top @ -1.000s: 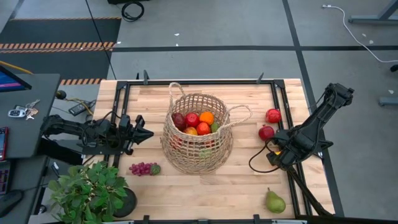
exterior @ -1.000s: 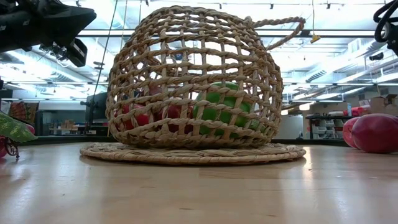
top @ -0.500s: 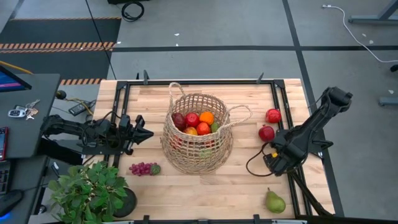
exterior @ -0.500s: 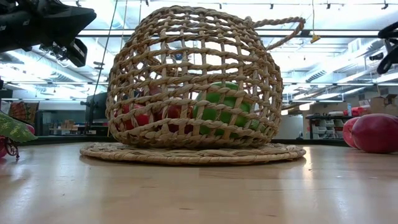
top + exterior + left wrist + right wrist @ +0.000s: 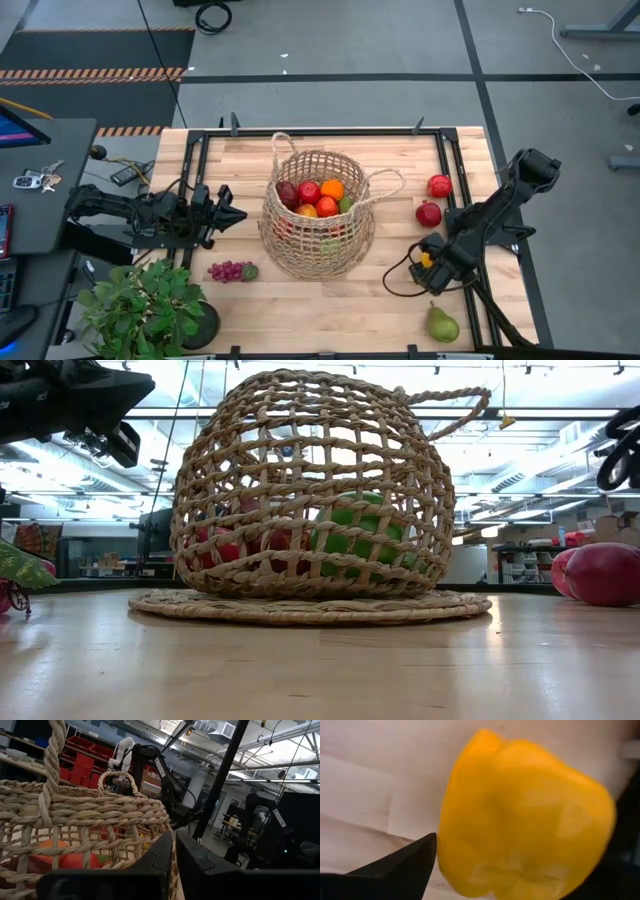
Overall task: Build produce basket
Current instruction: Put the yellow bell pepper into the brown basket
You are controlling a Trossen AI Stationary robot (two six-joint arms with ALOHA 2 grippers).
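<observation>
The right tool (image 5: pixel 425 261), fingers apart, holds a glossy, lobed yellow pepper (image 5: pixel 525 815) low over the table (image 5: pixel 340 300).

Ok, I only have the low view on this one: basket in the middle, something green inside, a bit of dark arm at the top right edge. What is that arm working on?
Observer: That is the right arm. The right pincer is low over the table's right side, holding a yellow pepper that fills its wrist view.
Operator: Is anything else outside the basket that I can't see?
Observer: A green pear lies near the table's front right corner.
Operator: And the left arm?
Observer: The left pincer is shut, beside the basket on its left and pointing at it.
</observation>
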